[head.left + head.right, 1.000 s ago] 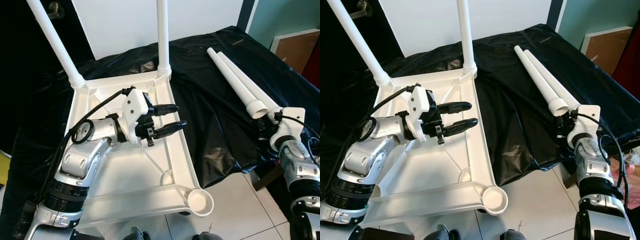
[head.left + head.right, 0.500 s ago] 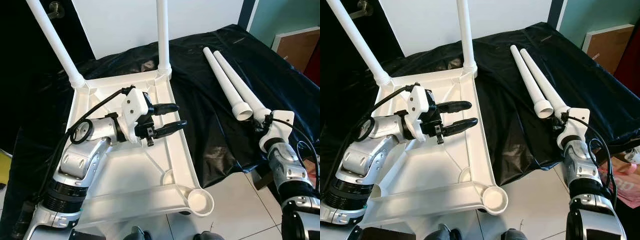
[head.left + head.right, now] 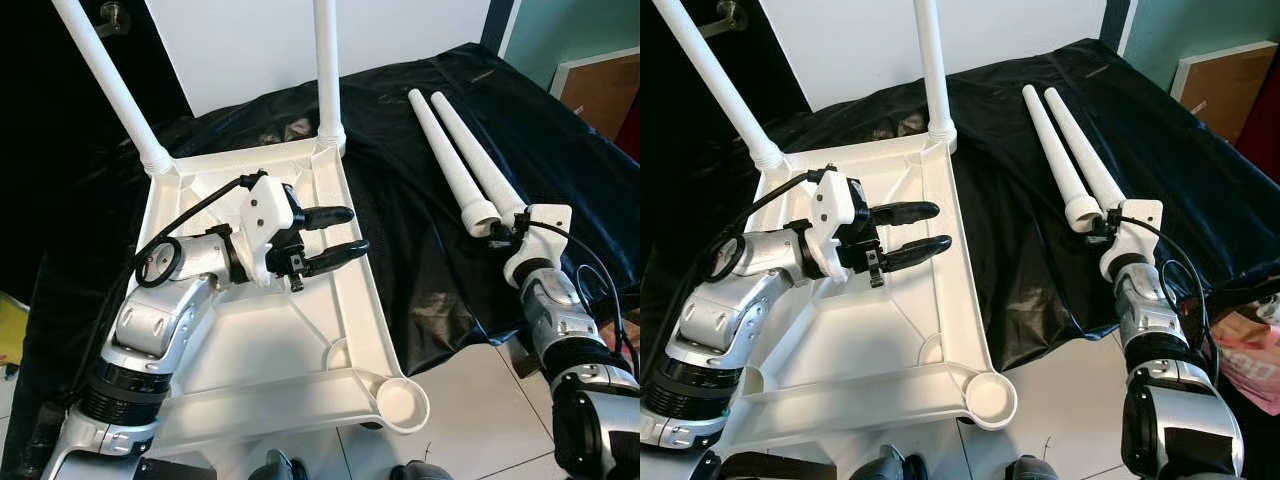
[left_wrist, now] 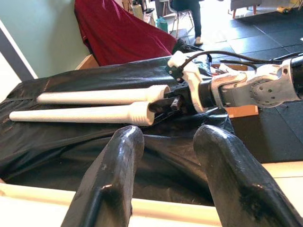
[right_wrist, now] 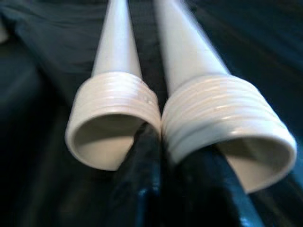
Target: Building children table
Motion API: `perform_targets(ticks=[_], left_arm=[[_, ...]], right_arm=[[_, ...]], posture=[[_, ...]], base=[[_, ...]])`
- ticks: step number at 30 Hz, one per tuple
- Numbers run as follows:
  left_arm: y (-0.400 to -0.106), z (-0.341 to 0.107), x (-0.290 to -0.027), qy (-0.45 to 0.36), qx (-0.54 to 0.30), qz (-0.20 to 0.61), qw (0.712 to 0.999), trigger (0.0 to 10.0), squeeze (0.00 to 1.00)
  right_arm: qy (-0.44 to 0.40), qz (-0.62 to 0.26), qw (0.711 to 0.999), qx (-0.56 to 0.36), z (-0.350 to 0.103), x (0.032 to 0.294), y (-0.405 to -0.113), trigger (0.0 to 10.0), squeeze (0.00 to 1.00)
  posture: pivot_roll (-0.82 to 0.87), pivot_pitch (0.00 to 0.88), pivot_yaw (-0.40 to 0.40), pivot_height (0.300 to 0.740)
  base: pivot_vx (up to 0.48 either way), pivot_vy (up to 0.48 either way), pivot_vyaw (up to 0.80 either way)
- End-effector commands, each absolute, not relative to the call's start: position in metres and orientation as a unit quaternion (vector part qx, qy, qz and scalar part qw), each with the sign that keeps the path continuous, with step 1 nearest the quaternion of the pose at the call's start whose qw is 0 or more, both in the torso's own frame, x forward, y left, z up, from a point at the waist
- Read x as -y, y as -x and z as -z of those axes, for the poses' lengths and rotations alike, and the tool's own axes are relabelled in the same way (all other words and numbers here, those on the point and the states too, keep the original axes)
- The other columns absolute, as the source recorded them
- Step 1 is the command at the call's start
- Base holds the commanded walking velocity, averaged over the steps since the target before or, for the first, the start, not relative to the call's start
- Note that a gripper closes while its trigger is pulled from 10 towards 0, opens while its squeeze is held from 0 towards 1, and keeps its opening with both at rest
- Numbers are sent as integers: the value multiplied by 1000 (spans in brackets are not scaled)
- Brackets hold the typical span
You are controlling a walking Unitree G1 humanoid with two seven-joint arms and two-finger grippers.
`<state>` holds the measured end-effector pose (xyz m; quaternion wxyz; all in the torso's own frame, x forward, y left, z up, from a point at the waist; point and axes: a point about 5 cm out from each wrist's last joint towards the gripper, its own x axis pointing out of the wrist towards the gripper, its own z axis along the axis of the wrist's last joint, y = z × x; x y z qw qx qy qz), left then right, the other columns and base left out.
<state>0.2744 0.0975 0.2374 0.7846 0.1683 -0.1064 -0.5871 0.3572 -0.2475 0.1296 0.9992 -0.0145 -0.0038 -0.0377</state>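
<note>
The white tabletop lies upside down on the black sheet that covers the desk, and serves as the landmark here. The left arm bends at the elbow over the tabletop's middle, forearm reaching toward its right rim. The left tool hovers there with its two black fingers spread apart, released and grasping nothing.

The right arm stretches forward well to the right of the tabletop. The right tool sits at the open threaded ends of the loose legs, its dark fingers pushed up against both mouths; whether it is released or clenched I cannot tell.

Count of legs: four. Two standing legs are fitted upright at the tabletop's far corners. Two loose ones lie side by side on the sheet, to the right of the tabletop.

Empty round sockets: one shows at the tabletop's near right corner.
</note>
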Motion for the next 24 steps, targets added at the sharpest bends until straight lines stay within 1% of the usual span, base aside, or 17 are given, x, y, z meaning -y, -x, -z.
perform_targets(ticks=[1,3,6,8,12,13,14,15,16,17,18,20,24], left_arm=[[-276,-243,-102,-178,112,562,800,10000,0],[-275,-242,-103,-179,112,556,804,10000,0],[-275,-242,-104,-179,111,554,805,10000,0],[-277,-241,-104,-188,115,537,814,10000,0],[-278,-240,-105,-192,118,529,818,10000,0],[-281,-241,-106,-193,121,514,827,10000,0],[-281,-241,-106,-193,121,514,827,10000,0],[-285,-240,-107,-193,121,498,836,10000,0],[-285,-240,-107,-193,121,498,836,10000,0],[-288,-240,-109,-192,118,485,845,10000,0],[-288,-240,-109,-192,118,485,845,10000,0],[-295,-243,-111,-178,115,468,858,10000,0],[-298,-244,-111,-169,115,464,862,10000,0]], right_arm=[[15,32,999,2,-123,240,-356,0,0],[14,28,999,19,-121,234,-354,0,0],[12,27,999,25,-120,232,-353,0,0],[2,23,999,42,-119,228,-349,0,0],[0,21,999,49,-118,227,-348,0,0],[3,16,998,62,-120,225,-346,0,0],[3,16,998,62,-120,225,-346,0,0],[6,5,997,82,-125,222,-345,3098,0],[6,5,997,82,-125,222,-345,3098,0],[12,-10,994,106,-132,217,-343,10000,0],[12,-10,994,106,-132,217,-343,10000,0],[13,-34,988,149,-146,207,-341,10000,0],[14,-40,986,162,-150,204,-341,10000,0]], posture=[[-15,89,84,740],[-13,87,81,740],[-13,87,81,740],[-18,87,77,740],[-18,87,77,740],[-20,88,76,740],[-20,88,76,740],[-30,75,73,740],[-30,75,73,740],[-32,73,73,740],[-32,73,73,740],[-49,66,65,740],[-51,67,63,740]], base=[[0,0,0],[0,0,0],[0,0,0],[0,0,0],[0,0,0],[0,0,0],[0,0,0],[0,0,0],[0,0,0],[0,0,0],[0,0,0],[0,0,0],[0,0,0]])
